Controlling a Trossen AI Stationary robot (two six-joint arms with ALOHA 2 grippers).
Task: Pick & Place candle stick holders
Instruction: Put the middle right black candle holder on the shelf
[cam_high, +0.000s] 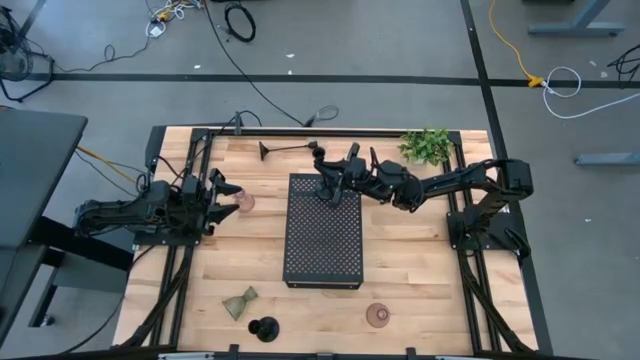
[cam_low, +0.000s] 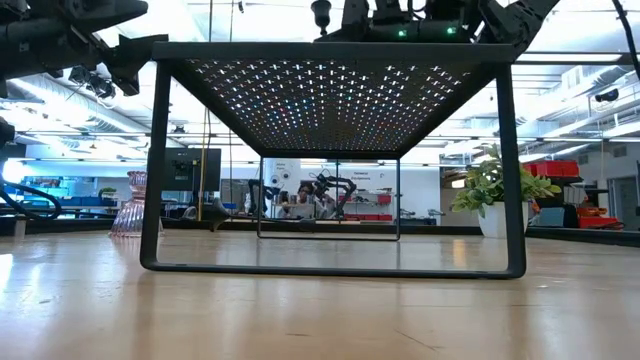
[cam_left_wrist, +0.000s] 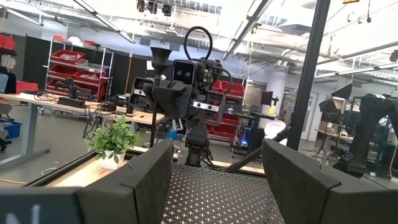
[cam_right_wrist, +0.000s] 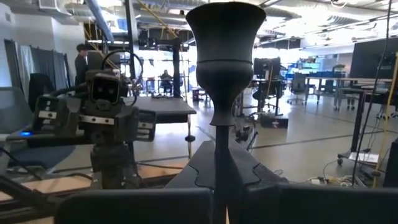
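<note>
My right gripper (cam_right_wrist: 221, 168) is shut on a slim black candle stick holder (cam_right_wrist: 225, 37). It holds it over the far end of the black perforated tray (cam_high: 323, 250), and the cup shows above the tray top (cam_low: 321, 15). At the table's left my left gripper (cam_left_wrist: 214, 186) waits open and raised, beside a pinkish glass holder (cam_high: 245, 202) that stands on the table. A second black holder (cam_high: 285, 150) lies on its side by the far edge. Near the front edge are an olive-green holder (cam_high: 241, 302) on its side, a black one (cam_high: 264, 328) and a pinkish one (cam_high: 378, 316). My right gripper pinches the holder's thin stem (cam_right_wrist: 221, 134), just below the cup, between its two fingers. The fingers come nearly level from the table's right and lie across the stem. The holder stands upright with its cup up. My left gripper's finger hides the foot, so I cannot tell whether it touches the tray.
The tray stands on legs (cam_low: 150, 200), its top raised above the table. A small leafy plant (cam_high: 428, 145) sits at the far right corner. Black frame rails (cam_high: 180, 270) run along both sides of the table. Bare wood lies to the tray's left and right.
</note>
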